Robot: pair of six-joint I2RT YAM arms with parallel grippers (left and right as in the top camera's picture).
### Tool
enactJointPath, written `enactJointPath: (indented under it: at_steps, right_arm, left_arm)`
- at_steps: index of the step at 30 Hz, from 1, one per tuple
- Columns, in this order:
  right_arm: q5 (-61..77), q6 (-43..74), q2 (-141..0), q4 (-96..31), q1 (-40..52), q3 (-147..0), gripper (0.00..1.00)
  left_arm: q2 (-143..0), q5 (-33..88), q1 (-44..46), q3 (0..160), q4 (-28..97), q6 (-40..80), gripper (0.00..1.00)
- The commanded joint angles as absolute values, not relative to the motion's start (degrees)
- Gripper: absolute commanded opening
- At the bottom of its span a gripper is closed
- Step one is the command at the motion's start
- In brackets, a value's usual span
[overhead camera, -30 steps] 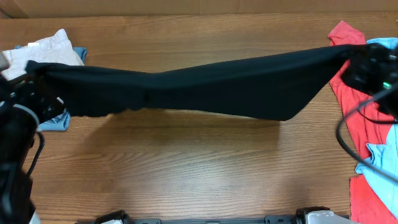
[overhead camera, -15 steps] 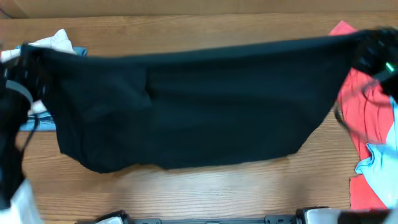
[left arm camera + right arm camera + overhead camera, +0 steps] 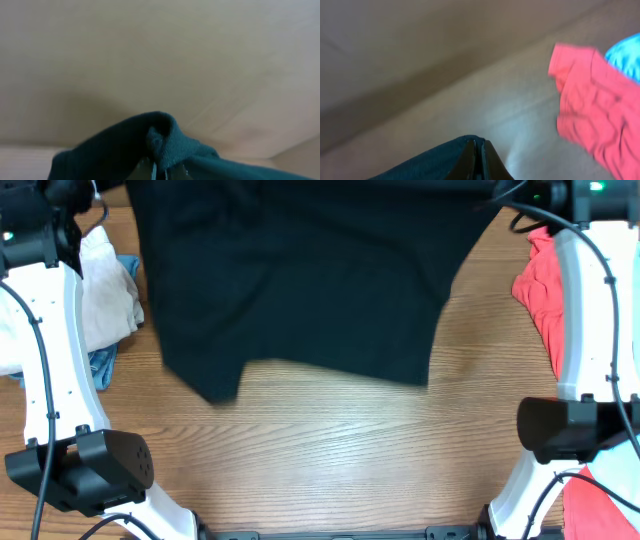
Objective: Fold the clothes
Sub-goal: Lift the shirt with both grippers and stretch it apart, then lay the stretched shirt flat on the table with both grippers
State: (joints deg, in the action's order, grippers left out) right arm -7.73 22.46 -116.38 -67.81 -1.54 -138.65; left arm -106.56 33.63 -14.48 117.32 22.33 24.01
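The black garment (image 3: 300,270) hangs spread out high above the table, held at its two top corners, its lower edge over the table's middle. My left gripper (image 3: 161,172) is shut on a bunched black corner (image 3: 160,135) at the upper left. My right gripper (image 3: 479,155) is shut on the other black corner (image 3: 440,160) at the upper right. In the overhead view both grippers are at the top edge, partly cut off by it.
A beige and blue denim pile (image 3: 105,290) lies at the table's left edge. A coral-red garment (image 3: 545,290) lies at the right, also in the right wrist view (image 3: 595,95) with a light blue one (image 3: 627,55). Both white arms stand upright at the sides.
Both grippers have come down and moved to the far side with the black garment, which went from a stretched low band to a hanging sheet. Both arms now stand tall.
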Motion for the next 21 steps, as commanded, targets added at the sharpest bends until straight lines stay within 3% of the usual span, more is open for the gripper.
enactJointPath:
  at_steps: [1,6,10,14,16,21]
  right_arm:
    - [-9.23,22.26,-110.13,-66.32,-5.19,-144.92,0.04]
    - [-7.97,21.47,-109.16,-72.18,-5.98,-148.9,0.04]
    - [-7.88,20.53,-110.24,-84.79,-5.98,-148.0,0.04]
    - [-7.9,20.49,-112.01,-94.59,-5.98,-143.79,0.04]
    - [-7.86,19.16,-112.6,-97.06,-5.98,-138.04,0.04]
    - [-7.88,19.05,-112.6,-97.06,-5.98,-125.03,0.04]
  left_arm:
    - [-103.13,37.78,-15.92,125.4,20.32,28.29,0.04]
    - [-102.94,39.44,-16.03,133.82,36.77,22.44,0.04]
    - [-103.53,37.74,-13.72,134.04,61.36,12.71,0.04]
    - [-106.15,28.32,-9.63,131.81,82.65,6.22,0.04]
    - [-108.29,24.82,-6.7,127.24,89.45,2.48,0.04]
    - [-109.16,21.32,-2.9,113.36,88.84,1.93,0.04]
